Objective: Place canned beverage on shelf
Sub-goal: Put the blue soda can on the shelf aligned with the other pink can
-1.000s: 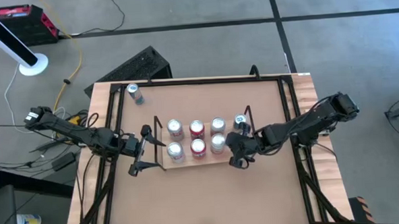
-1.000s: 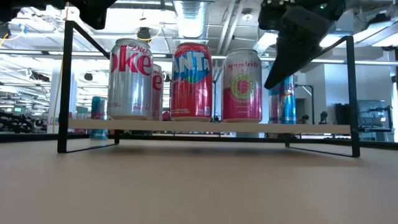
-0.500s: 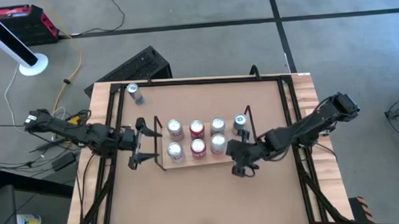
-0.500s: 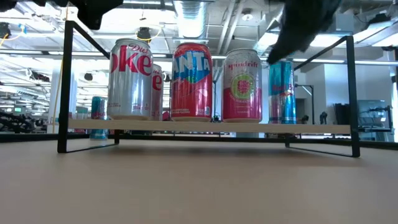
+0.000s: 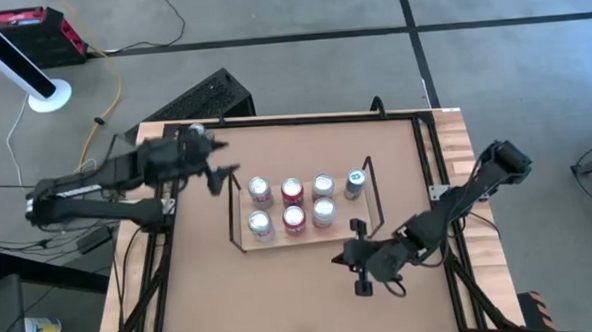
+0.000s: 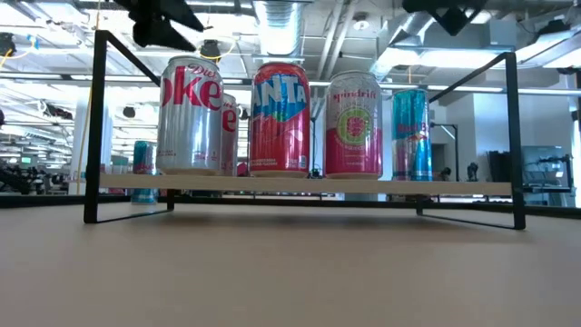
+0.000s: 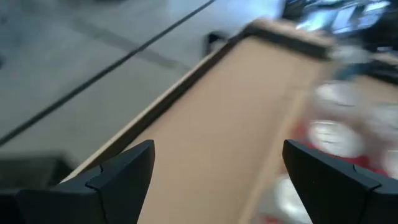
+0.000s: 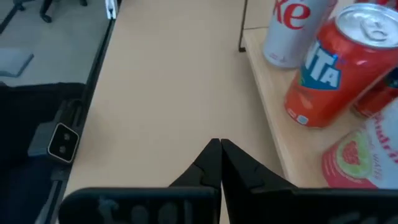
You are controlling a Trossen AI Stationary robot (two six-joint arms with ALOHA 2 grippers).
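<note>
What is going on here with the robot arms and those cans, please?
Seven drink cans stand on the small light-wood shelf with black wire ends, the tall blue can at its right end. The right gripper, fingers shut, sits off the shelf's front. The left gripper, open and empty, hovers at the table's far-left corner.

A red-and-black case (image 5: 32,30) sits on the grey floor; a white stand base (image 5: 50,95) nearby.

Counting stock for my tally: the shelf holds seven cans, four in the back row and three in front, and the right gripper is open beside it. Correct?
Almost. The shelf does hold seven cans, four behind and three in front, but the right gripper is shut, off the board in the air above the table; the right wrist view shows its fingers pressed together.
</note>
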